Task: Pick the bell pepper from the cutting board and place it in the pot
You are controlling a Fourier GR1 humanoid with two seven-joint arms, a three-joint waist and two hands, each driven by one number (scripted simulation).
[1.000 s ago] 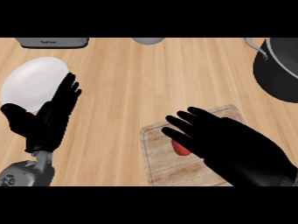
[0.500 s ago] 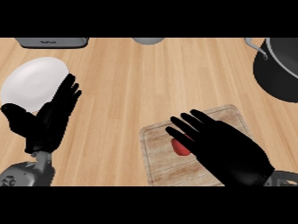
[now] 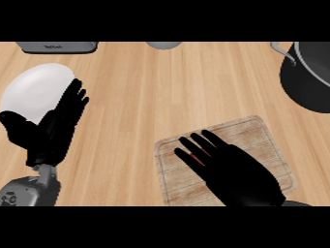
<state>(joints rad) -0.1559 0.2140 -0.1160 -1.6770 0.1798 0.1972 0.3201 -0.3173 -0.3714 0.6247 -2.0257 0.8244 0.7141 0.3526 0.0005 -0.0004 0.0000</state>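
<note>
Bright, even light covers the wooden counter [image 3: 146, 97].

1. The left hand [image 3: 46, 138] is plain matte black, with long slim fingers and a thicker thumb.
2. The right hand [image 3: 239, 177] is the same black, broad across the palm, with fingers that taper to rounded tips.
3. The left forearm [image 3: 23, 193] is a light grey rounded shell with small dark spots on it. A narrow grey wrist piece [image 3: 48, 170] joins it to the hand.
</note>
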